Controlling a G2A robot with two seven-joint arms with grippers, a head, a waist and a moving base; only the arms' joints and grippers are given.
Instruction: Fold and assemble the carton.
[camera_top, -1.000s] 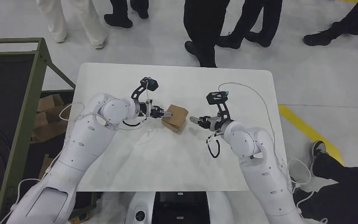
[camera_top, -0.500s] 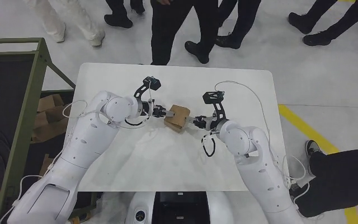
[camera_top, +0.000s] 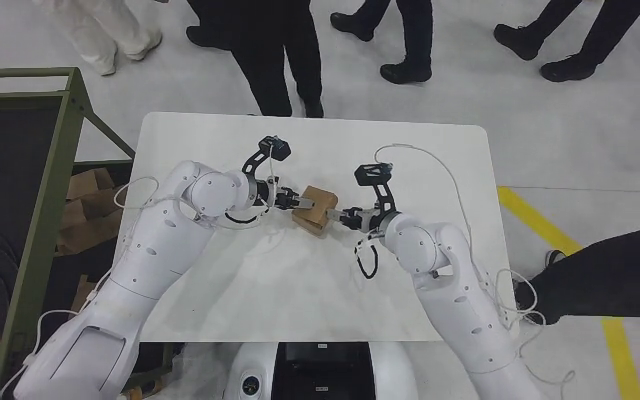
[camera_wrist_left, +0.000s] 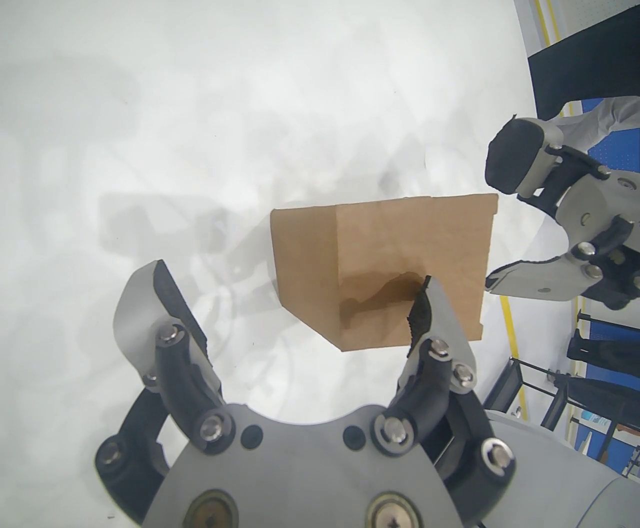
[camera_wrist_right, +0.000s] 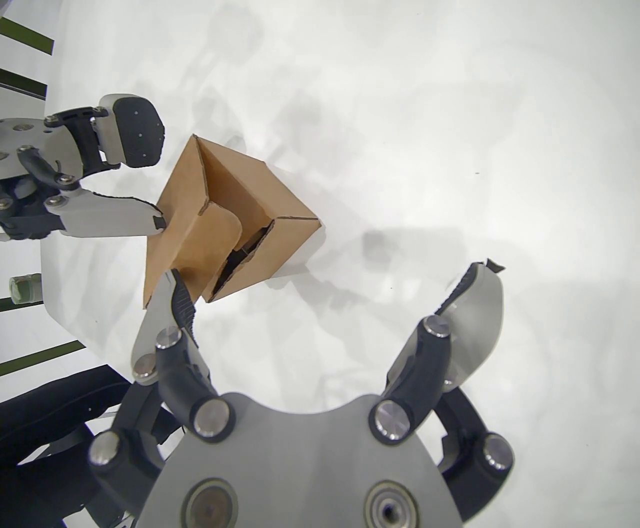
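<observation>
Bright, even light on the white table (camera_top: 440, 160), soft shadow beside the carton (camera_wrist_right: 282, 240), wide-angle bowing at wrist-view edges.

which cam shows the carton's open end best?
Right wrist view: it looks into the carton, with the curved flap and inside visible. Left wrist view shows closed outer walls; top view, its top from above.
</observation>
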